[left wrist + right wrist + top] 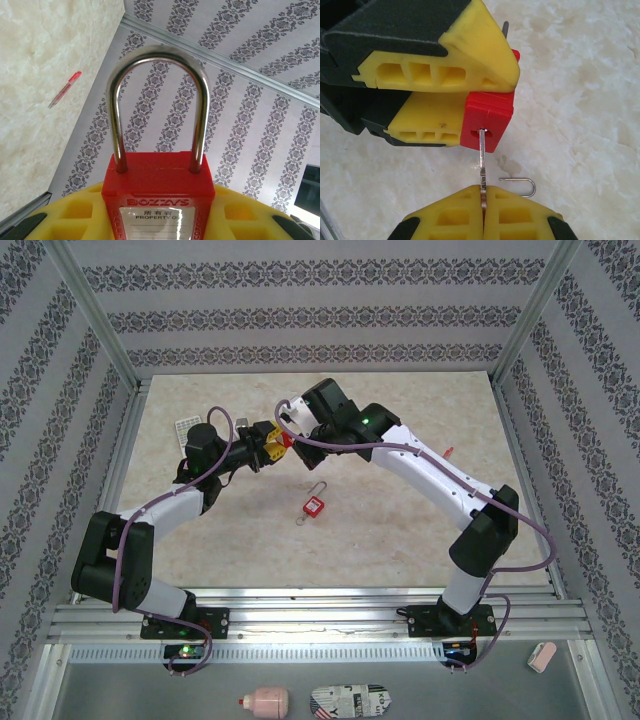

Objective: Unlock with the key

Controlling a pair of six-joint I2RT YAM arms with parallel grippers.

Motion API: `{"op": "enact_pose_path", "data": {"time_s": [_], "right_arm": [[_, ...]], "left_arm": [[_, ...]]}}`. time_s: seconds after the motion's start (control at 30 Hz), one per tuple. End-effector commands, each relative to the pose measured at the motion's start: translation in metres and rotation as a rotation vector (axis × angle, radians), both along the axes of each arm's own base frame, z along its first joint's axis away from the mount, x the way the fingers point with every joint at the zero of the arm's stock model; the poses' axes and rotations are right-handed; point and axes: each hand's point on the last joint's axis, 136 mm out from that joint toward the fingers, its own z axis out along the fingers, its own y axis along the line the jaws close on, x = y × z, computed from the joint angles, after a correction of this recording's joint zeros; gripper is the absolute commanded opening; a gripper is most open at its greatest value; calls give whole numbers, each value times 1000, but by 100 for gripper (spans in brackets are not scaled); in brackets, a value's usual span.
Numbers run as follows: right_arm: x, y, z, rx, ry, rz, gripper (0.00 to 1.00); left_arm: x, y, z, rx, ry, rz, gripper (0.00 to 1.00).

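Observation:
A red padlock (158,185) with a steel shackle (157,55) is clamped between the yellow fingers (60,220) of my left gripper (262,446), held above the table. The shackle sits in both holes of the body. My right gripper (483,202) is shut on a thin metal key (482,160). The key's tip is in the keyhole on the underside of the padlock (487,120). In the top view the two grippers meet at the padlock (283,440), left of the table's middle.
A second red padlock (314,505) lies on the marble-patterned table (400,540) in front of the grippers. Its open shackle lies under the right gripper. A red pen (450,451) lies at the right, a white card (185,428) at the far left.

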Motion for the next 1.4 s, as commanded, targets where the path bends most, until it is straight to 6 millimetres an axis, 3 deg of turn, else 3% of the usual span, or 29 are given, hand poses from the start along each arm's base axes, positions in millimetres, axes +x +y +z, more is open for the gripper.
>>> {"op": "enact_pose_path", "data": {"time_s": [0.0, 0.4, 1.37], "right_arm": [[0, 10, -10, -1, 22, 11, 0], [-5, 12, -26, -16, 46, 17, 0], [-11, 8, -32, 2, 67, 1, 0]], "left_arm": [[-5, -4, 30, -9, -106, -30, 0], [3, -5, 33, -23, -121, -19, 0], [6, -4, 42, 13, -173, -5, 0]]}}
